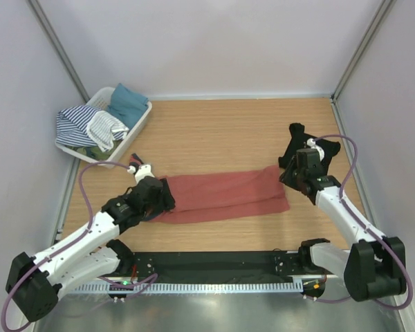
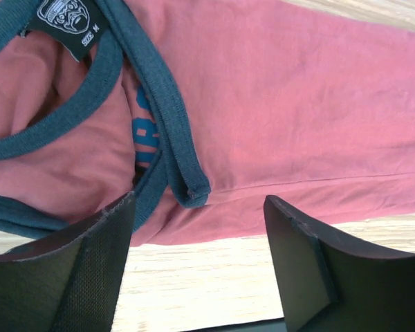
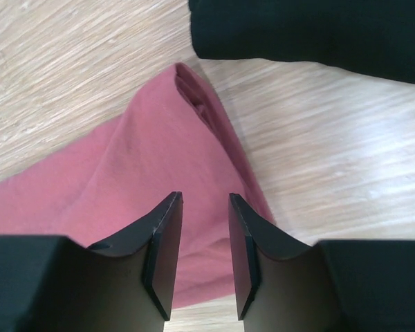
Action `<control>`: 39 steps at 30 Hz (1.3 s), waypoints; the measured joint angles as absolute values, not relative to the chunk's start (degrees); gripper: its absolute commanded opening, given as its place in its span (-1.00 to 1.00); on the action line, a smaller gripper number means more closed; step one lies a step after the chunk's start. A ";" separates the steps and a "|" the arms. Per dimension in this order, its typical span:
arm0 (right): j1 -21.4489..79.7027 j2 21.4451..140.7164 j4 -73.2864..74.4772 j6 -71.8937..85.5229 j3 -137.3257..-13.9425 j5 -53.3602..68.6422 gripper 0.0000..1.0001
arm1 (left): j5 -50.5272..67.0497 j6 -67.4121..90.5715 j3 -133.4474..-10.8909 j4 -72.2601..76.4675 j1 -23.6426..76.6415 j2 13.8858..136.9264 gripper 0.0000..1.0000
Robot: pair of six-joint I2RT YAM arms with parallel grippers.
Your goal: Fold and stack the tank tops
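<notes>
1. At the near edge of the light wooden table, a black mounting strip carries the bases of both white and black arms.
2. The rust-red cloth tank top with dark blue strap edging lies flat as a long band across the middle of the table, running left to right.
3. The left gripper sits over the band's left end. The right gripper sits over its right end.
4. The left wrist view shows the strap end of the rust-red tank top. It shows the dark blue strap, blue printing beneath it, and a black neck label reading size M. The left gripper has its jaws spread wide and released, with nothing pinched.
5. The right wrist view shows the hem corner of the rust-red tank top, slightly peaked. The right gripper has its jaws parted by a narrow gap, gripping nothing.
6. The folded plain black cloth tank top lies just beyond that corner. From above, the black tank top is on the right, partly hidden by the right arm.
7. At the far left, a white plastic basket holds striped and teal cloth.
8. Pale walls with grey metal corner posts enclose the table.
</notes>
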State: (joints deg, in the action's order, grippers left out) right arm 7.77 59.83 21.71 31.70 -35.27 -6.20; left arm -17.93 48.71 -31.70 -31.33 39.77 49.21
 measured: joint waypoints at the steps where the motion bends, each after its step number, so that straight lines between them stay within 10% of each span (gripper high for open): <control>1: 7.77 61.65 21.30 31.42 -35.99 -5.41 -0.24 | -17.65 49.23 -31.70 -31.40 39.79 49.52 0.36; 13: 12.49 79.09 18.63 28.75 -46.26 -2.42 -0.26 | -15.55 57.71 -29.89 -35.68 40.38 50.85 0.42; 25: 16.08 90.06 17.37 28.16 -51.03 -4.80 -0.13 | -23.16 69.12 -27.31 -40.91 39.97 46.81 0.99; 39: 18.55 89.06 11.81 30.17 -44.60 -9.45 -0.38 | -24.29 68.93 -29.39 -22.65 24.58 67.02 0.92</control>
State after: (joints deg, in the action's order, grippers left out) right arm 18.55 89.06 11.81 30.17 -44.60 -9.45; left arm -24.29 68.93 -29.39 -22.65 24.58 67.02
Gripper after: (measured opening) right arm 0.404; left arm 0.987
